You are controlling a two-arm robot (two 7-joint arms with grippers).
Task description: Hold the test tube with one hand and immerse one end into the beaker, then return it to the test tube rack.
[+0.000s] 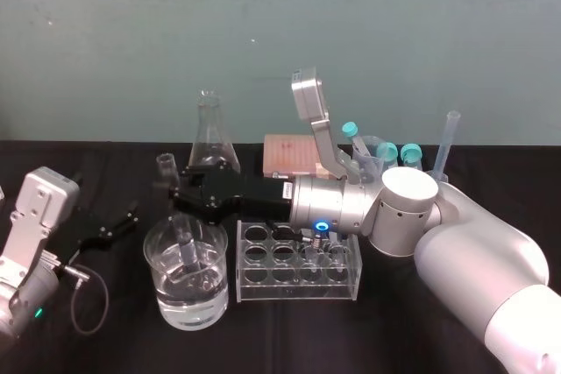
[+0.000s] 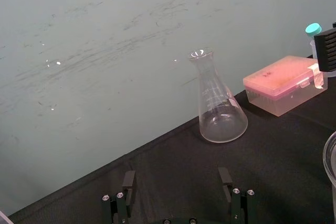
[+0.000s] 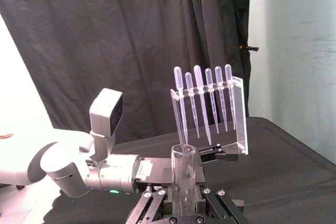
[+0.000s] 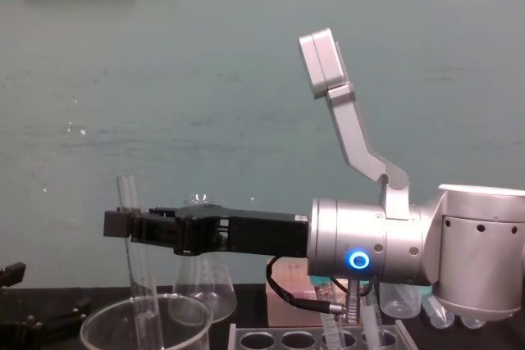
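The right gripper (image 1: pixel 176 192) is clamped on the test tube (image 4: pixel 129 196), which stands nearly upright (lower end down in the beaker (image 1: pixel 193 314)). The rack (image 1: pixel 298 297) sits just right. The left gripper (image 1: pixel 112 227) idles at the left, fingers apart.

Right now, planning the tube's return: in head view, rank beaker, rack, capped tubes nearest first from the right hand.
1. beaker, under the right hand.
2. test tube rack, beside the beaker.
3. capped tubes, back right.
Parked left: left hand.
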